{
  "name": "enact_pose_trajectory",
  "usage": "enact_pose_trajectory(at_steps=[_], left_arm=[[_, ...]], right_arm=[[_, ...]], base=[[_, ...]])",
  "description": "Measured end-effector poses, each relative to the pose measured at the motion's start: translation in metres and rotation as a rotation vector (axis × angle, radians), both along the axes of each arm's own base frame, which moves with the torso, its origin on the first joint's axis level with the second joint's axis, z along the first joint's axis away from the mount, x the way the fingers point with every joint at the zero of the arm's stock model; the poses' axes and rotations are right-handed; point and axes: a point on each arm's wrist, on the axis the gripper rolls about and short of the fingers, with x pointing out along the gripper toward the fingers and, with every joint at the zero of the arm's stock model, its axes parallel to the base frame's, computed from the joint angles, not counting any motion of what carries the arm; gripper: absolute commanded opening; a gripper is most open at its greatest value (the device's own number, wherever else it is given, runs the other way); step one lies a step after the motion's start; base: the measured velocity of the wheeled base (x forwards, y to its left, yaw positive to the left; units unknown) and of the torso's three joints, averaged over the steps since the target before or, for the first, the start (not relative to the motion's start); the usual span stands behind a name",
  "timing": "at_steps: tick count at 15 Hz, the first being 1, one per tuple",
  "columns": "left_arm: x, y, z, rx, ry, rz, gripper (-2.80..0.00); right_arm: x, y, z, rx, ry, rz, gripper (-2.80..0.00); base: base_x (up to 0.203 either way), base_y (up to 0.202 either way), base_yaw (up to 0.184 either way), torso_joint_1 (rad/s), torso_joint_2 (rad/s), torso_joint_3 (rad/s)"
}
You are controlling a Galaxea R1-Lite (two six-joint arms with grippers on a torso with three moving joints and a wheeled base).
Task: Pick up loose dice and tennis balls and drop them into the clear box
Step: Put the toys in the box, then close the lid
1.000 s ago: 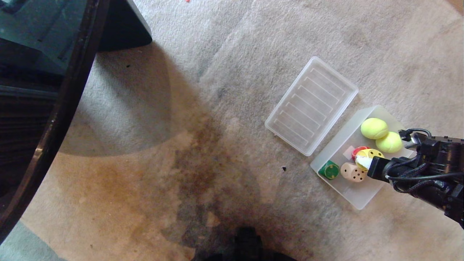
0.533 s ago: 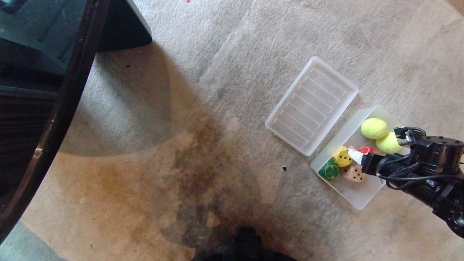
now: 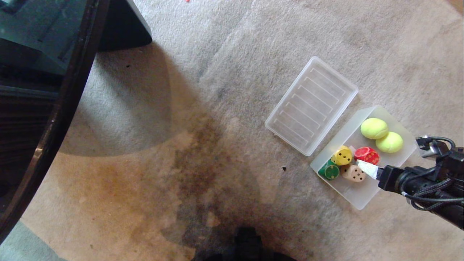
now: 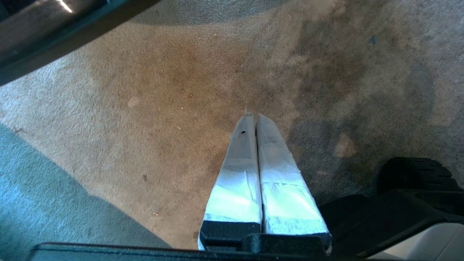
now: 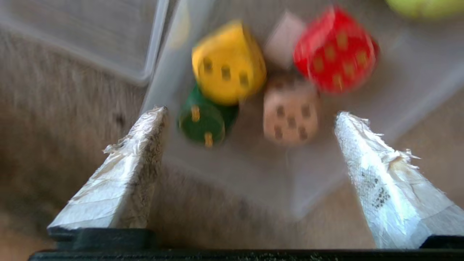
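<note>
Right gripper (image 5: 250, 112) reaches in from four o'clock over the clear box (image 3: 362, 197), fingers spread wide, empty; left gripper (image 4: 252, 115), only in its wrist view, pressed closed above carpet (image 4: 145, 108).

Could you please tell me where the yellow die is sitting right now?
In the head view, the yellow die lies inside the clear box at right, against the green die, with the red die beside it.
</note>
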Motion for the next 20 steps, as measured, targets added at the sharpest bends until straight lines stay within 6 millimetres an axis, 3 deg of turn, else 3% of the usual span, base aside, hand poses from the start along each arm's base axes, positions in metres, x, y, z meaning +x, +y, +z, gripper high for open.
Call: enact_pose_trajectory(at_steps=[3,7,12,17,20], left_arm=[[0.0,0.0,0.0,0.0,0.0,0.0,-2.8],[0.0,0.0,0.0,0.0,0.0,0.0,-2.8],[0.0,0.0,0.0,0.0,0.0,0.0,-2.8],[0.0,0.0,0.0,0.0,0.0,0.0,-2.8],[0.0,0.0,0.0,0.0,0.0,0.0,-2.8]], right_arm=[[-0.02,0.0,0.006,-0.006,0.025,0.009,-2.8],[-0.061,0.0,0.019,-0.042,0.077,0.03,-2.8],[-0.091,-0.003,0.025,-0.139,0.115,-0.023,-2.8],[-0.088,-0.005,0.042,-0.176,0.075,-0.087,-2.8],[-0.061,-0.007,0.067,-0.153,0.018,-0.118,-2.8]], base=[[0.0,0.0,0.0,0.0,0.0,0.0],[0.0,0.0,0.0,0.0,0.0,0.0],[0.0,0.0,0.0,0.0,0.0,0.0],[0.0,0.0,0.0,0.0,0.0,0.0],[0.0,0.0,0.0,0.0,0.0,0.0]])
